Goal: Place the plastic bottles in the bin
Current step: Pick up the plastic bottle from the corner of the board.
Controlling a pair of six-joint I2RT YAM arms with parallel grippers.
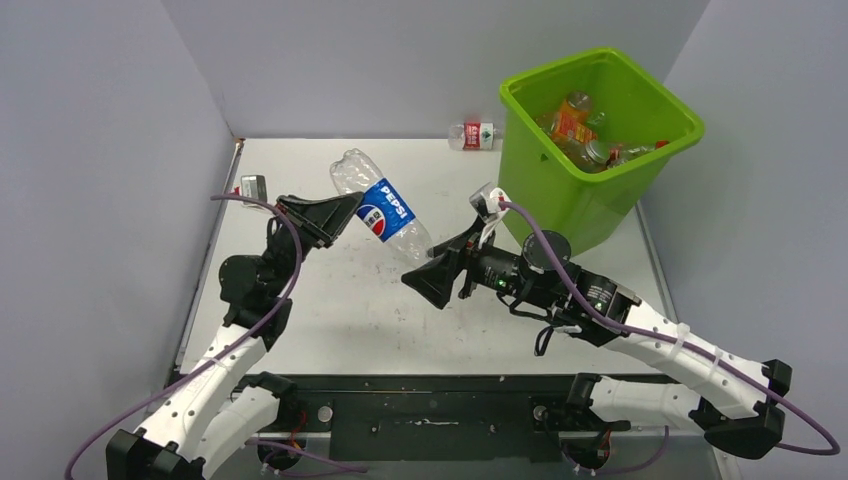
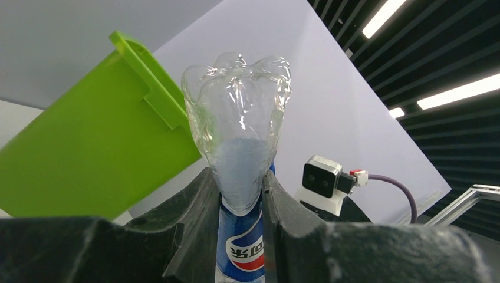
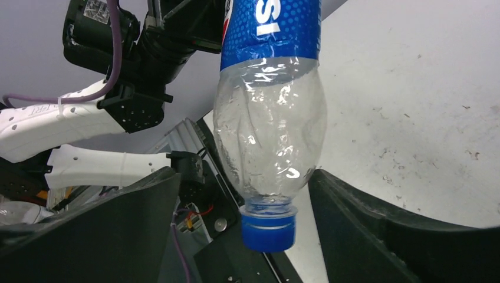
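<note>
My left gripper [image 2: 242, 188] is pressed together on the Pepsi bottle [image 1: 385, 208]. It pinches the clear lower body just past the blue label, and the plastic buckles between the 2 fingers. The bottle hangs in the air across the middle of the overhead view, its base toward the upper left and its blue cap [image 3: 268, 230] pointing lower right.

My right gripper [image 3: 243, 177] is spread wide, with 1 finger on each side of the neck and cap, touching neither. I read this as a handover toward the bin side. To do it well, I would:

- slide the right fingers up onto the bottle's shoulder, where it is wider than the cap;
- close until the plastic gives;
- only then loosen the left grip.

The crumpled wall looks springy, so letting go early could drop the bottle onto the table [image 1: 340, 310].

The lime-green bin [image 1: 570, 195] stands at the upper right, with several bottles [image 1: 585, 135] already inside. A red-labelled bottle [image 1: 475, 135] lies on the table just left of the bin, near the back wall.
</note>
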